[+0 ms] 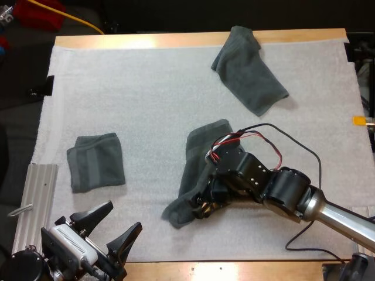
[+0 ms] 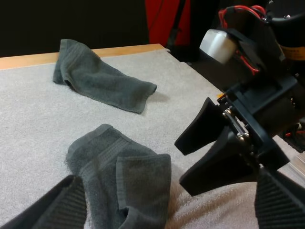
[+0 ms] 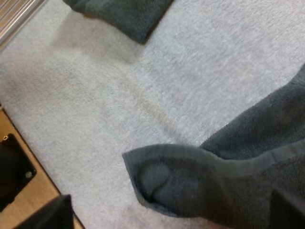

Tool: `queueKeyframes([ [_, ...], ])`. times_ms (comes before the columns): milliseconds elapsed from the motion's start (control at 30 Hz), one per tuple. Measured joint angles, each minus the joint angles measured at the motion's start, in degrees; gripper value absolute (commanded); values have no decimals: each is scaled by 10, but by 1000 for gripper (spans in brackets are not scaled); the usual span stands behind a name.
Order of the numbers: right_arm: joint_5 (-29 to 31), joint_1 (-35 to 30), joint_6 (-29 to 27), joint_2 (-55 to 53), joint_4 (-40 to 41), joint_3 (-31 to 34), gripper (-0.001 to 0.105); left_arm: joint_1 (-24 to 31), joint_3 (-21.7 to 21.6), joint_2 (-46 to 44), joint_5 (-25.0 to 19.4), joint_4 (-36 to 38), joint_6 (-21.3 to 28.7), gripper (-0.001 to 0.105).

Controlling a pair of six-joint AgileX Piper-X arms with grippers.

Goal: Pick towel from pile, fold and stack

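My right gripper has its fingers spread wide, a crumpled towel lying between them on the white mat. Beyond the fingertips lies a folded towel, well apart

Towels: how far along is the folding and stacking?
Done: one folded towel lies at the left. In hand: the right gripper, open, sits at the near end of a long middle towel; the left gripper hangs open. Left: folding that one, stacking it, then the crumpled towel at the far edge.
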Motion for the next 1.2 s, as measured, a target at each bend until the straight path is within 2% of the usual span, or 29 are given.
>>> queueKeyframes([
  [100, 20, 0, 0, -11, 3, 0, 81, 0, 0, 0, 0, 0, 0, 71],
  [300, 99, 0, 0, -38, 39, 0, 81, 0, 0, 0, 3, 21, 2, 71],
  [433, 140, 0, 5, -54, 63, 0, 81, 0, 0, 0, 31, 64, 27, 71],
  [633, 149, 0, 78, -72, 69, 0, 81, 0, 0, 0, 36, 140, 69, 70],
  [800, 150, 0, 155, -82, 70, 0, 81, -17, 0, 0, 36, 148, 71, 70],
  [967, 150, 0, 205, -85, 76, 0, 81, -29, 0, 0, 37, 149, 74, 70],
  [1200, 167, 0, 215, -85, 77, 0, 81, -28, 0, 0, 37, 153, 75, 70],
])
